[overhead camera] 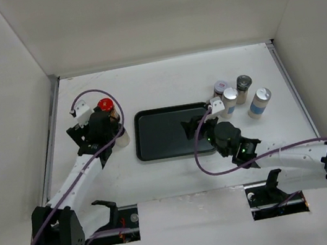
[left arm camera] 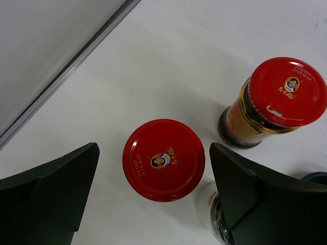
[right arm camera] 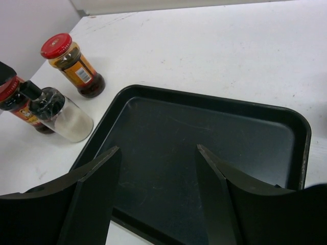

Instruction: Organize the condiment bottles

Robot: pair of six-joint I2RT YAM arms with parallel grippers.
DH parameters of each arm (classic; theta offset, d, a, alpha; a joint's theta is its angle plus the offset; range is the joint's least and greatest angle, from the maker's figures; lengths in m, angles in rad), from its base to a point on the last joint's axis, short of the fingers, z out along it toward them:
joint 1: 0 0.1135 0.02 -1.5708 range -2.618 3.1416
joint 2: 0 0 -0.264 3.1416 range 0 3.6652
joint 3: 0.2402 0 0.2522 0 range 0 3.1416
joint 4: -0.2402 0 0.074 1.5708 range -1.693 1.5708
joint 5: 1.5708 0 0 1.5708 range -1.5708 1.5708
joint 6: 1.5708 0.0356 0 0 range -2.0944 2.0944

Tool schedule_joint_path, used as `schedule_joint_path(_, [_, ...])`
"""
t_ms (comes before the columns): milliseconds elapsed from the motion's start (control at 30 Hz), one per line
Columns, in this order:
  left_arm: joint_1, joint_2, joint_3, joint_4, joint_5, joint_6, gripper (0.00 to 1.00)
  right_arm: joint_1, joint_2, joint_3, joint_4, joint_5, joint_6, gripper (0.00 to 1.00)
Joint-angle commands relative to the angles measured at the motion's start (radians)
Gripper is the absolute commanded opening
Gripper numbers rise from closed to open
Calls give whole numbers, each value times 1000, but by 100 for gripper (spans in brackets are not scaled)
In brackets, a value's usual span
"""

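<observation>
Since the black tray is sitting empty, the organizing is looking barely begun, every jar standing on the tabletop. The left claw is hanging released, jaws straddling one red-capped jar with gaps either side, the second red-capped jar and a dark-lidded clear jar standing just beside, left of the tray. The right claw is hovering released over the tray's right part, while the silver- and dark-lidded jars are waiting clustered right of it.

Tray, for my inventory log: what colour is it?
The tray is black, clearest in the right wrist view.
</observation>
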State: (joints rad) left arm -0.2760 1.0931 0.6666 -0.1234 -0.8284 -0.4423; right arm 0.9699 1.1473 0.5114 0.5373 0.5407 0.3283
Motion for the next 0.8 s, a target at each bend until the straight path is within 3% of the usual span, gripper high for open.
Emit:
schedule_joint_path(0, [25, 40, 10, 65, -2, -30, 90, -9, 0, 32, 39, -13, 0, 66])
schedule_joint_path(233, [83, 139, -4, 111, 130, -91, 87, -13, 9, 35, 41, -16, 0, 67])
schedule_joint_path(333, [103, 145, -25, 142, 175, -110, 76, -13, 9, 38, 30, -16, 0, 67])
schedule_joint_path(433, [120, 125, -39, 154, 196, -118, 58, -13, 5, 32, 43, -16, 0, 68])
schedule_joint_path(567, [120, 3, -56, 143, 172, -122, 38, -17, 5, 35, 38, -16, 0, 68])
schedule_joint_path(767, [82, -261, 31, 76, 71, -98, 35, -21, 5, 27, 46, -16, 2, 68])
